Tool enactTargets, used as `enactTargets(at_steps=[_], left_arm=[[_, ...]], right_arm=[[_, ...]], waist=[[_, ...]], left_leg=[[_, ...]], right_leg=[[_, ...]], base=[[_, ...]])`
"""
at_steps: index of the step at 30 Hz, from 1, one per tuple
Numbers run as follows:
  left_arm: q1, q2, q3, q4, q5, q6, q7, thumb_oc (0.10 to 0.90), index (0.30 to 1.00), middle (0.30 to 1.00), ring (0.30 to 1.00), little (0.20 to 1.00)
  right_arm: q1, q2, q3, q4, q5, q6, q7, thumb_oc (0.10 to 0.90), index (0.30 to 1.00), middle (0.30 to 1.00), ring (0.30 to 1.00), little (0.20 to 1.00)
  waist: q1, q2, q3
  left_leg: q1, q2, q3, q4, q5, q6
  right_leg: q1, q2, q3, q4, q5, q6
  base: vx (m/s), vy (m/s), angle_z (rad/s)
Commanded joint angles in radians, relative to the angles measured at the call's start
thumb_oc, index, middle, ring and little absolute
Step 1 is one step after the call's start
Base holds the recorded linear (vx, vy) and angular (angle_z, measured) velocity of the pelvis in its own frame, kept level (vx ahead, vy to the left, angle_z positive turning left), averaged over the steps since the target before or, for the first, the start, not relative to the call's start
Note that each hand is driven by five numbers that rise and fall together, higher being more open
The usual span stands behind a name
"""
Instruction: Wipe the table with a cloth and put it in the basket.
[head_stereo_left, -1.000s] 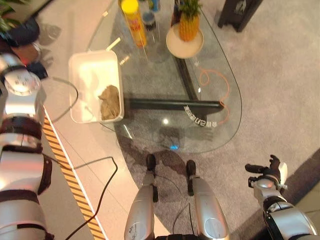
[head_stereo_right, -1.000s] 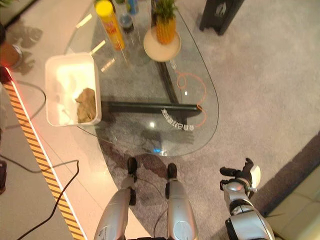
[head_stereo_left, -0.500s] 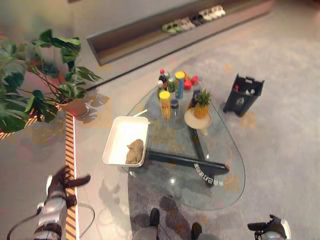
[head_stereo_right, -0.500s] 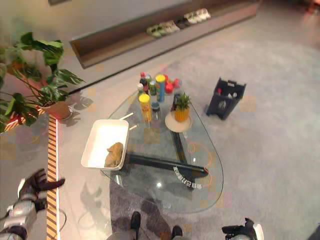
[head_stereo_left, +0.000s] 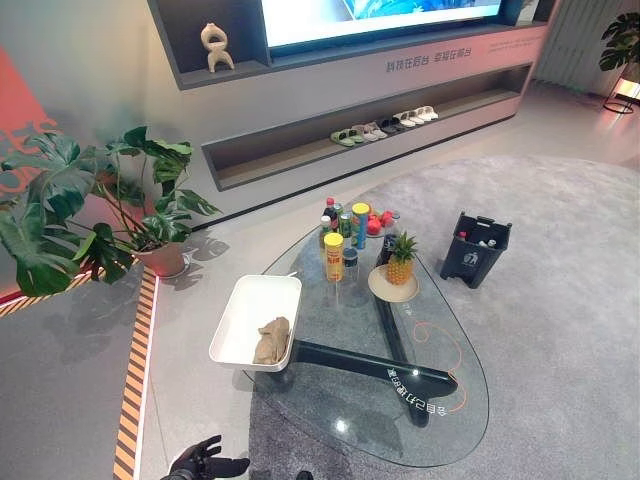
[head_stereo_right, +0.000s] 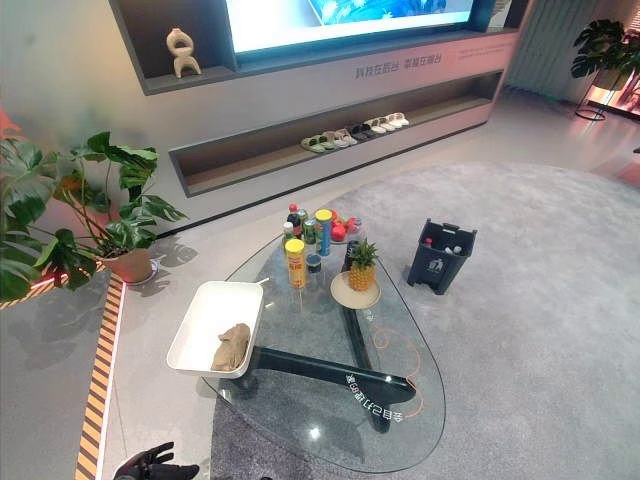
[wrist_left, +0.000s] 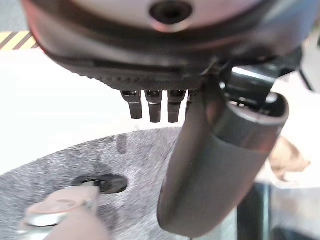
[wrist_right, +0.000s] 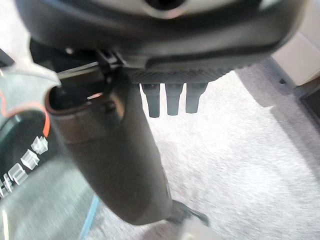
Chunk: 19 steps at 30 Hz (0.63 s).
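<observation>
As the head views take in the whole room, near to far:
left hand (head_stereo_left: 205, 465): low at 7 o'clock, fingers spread, holding nothing
right hand (wrist_right: 125, 150): fingers straight, empty
table (head_stereo_left: 455, 400): one, glass
cloth (head_stereo_left: 271, 341): one, inside basket (head_stereo_left: 240, 310), 1 o'clock from left hand, the nearer one
cloth axis: 12 to 6

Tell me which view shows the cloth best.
The left eye view: the cloth lies crumpled in the white basket at the table's left edge, fully visible. The right eye view shows the same from slightly aside. The left wrist view catches a tan scrap past the left hand's thumb, likely the cloth.
</observation>
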Motion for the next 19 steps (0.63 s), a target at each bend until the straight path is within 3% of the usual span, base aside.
enactTargets(at_steps=[1,5,19], left_arm=[[-0.068,0.026,0.008,0.023,0.069,-0.008,0.031,0.8,0.9,0.9,0.9,0.9],[-0.066,0.01,-0.065,0.04,0.218,0.04,0.045,0.8,0.9,0.9,0.9,0.9],[-0.074,-0.008,-0.093,0.035,0.187,0.073,0.024,0.8,0.9,0.9,0.9,0.9]], right_arm=[[-0.043,-0.005,0.038,0.03,-0.051,0.015,0.013,0.8,0.9,0.9,0.9,0.9],[-0.044,0.015,0.072,0.029,-0.089,0.046,0.031,0.8,0.9,0.9,0.9,0.9],[-0.058,0.018,0.105,0.032,-0.127,0.06,0.042,0.8,0.9,0.9,0.9,0.9]], waist=[[0.01,-0.013,0.03],[0.003,-0.012,0.032],[-0.001,-0.009,0.036]], left_leg=[[0.085,-0.056,0.085,0.0,-0.137,0.021],[0.096,-0.054,0.091,0.0,-0.143,0.024],[0.11,-0.051,0.09,0.0,-0.151,0.025]], right_leg=[[-0.05,-0.003,0.011,-0.01,0.064,0.038],[-0.04,-0.003,0.005,-0.008,0.059,0.037],[-0.033,0.0,0.016,-0.011,0.056,0.037]], base=[[0.0,0.0,0.0],[0.0,0.0,0.0],[0.01,0.0,-0.03]])
